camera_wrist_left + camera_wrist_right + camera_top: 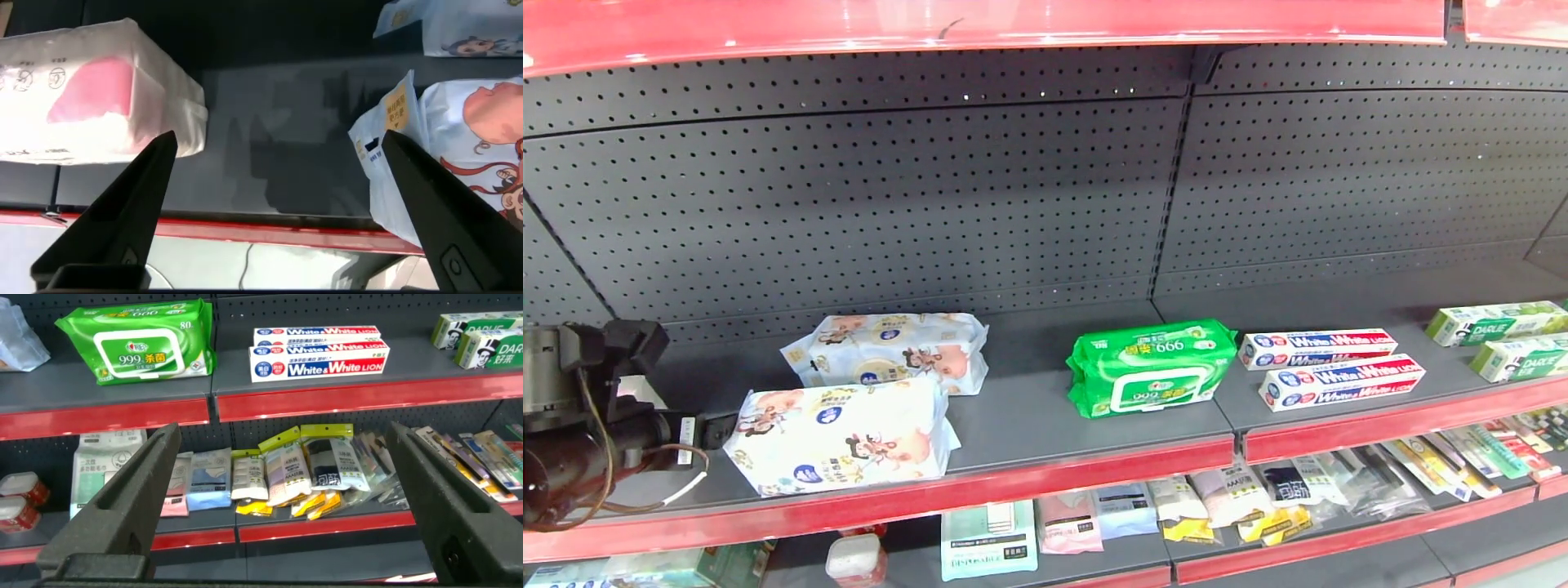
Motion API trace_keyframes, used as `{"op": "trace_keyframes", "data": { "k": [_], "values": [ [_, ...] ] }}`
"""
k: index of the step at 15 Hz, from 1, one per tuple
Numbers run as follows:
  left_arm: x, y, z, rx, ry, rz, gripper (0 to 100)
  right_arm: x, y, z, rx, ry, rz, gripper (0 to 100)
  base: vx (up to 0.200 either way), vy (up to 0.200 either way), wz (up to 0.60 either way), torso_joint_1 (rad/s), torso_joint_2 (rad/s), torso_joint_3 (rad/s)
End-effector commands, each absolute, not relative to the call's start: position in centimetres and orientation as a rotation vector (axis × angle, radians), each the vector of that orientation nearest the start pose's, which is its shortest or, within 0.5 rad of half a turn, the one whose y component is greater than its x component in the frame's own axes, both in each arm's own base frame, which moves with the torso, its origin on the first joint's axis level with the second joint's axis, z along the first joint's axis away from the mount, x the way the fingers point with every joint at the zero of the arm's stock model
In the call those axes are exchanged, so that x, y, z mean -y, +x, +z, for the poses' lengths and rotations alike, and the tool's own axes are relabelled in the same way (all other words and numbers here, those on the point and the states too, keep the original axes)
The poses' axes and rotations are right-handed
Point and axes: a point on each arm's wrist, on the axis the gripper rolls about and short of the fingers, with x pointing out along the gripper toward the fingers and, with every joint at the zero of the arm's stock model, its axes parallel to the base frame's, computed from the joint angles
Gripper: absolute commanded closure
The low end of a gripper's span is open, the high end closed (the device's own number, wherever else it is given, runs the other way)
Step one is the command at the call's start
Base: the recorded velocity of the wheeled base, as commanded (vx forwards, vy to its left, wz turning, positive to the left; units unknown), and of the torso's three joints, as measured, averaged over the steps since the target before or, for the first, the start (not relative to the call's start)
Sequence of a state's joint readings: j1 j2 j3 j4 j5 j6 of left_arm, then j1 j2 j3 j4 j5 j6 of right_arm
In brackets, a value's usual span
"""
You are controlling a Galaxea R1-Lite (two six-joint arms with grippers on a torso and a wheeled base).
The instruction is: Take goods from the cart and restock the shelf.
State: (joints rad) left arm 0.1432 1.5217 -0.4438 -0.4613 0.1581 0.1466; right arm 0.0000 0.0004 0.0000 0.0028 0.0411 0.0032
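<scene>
Two white cartoon-printed wipe packs lie on the grey shelf (1029, 425), one at the front (841, 437) and one behind it (890, 349). My left gripper (717, 429) rests low over the shelf at the far left, just beside the front pack's end. In the left wrist view this gripper (279, 139) is open, with bare shelf between its fingers and the front pack (458, 139) by one finger. A white and pink pack (90, 90) lies by the other finger. My right gripper (283, 429) is open and holds nothing, back from the shelf front.
A green wipes pack (1150, 366) lies mid-shelf, with two white toothpaste boxes (1339, 369) and green boxes (1499, 339) to its right. The red shelf lip (1094, 461) runs along the front. The lower shelf (270, 523) holds several small packets. A pegboard wall backs the shelf.
</scene>
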Motion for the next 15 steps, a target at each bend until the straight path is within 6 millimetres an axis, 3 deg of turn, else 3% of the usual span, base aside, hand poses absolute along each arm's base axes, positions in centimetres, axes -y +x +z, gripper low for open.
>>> {"op": "trace_keyframes", "data": {
  "k": [1, 15],
  "values": [
    [-3.22, 21.59, 12.11, -0.644, 0.148, 0.234, 0, -0.09, -2.27, 7.52, -0.005, 0.003, 0.041, 0, 0.000, 0.000, 0.00, 0.000, 0.00, 0.000],
    [-2.45, 21.57, 12.30, -0.634, 0.160, 0.203, 0, -0.09, -2.27, 7.52, -0.005, 0.003, 0.041, 0, 0.000, 0.000, 0.00, 0.000, 0.00, 0.000]
  ]
}}
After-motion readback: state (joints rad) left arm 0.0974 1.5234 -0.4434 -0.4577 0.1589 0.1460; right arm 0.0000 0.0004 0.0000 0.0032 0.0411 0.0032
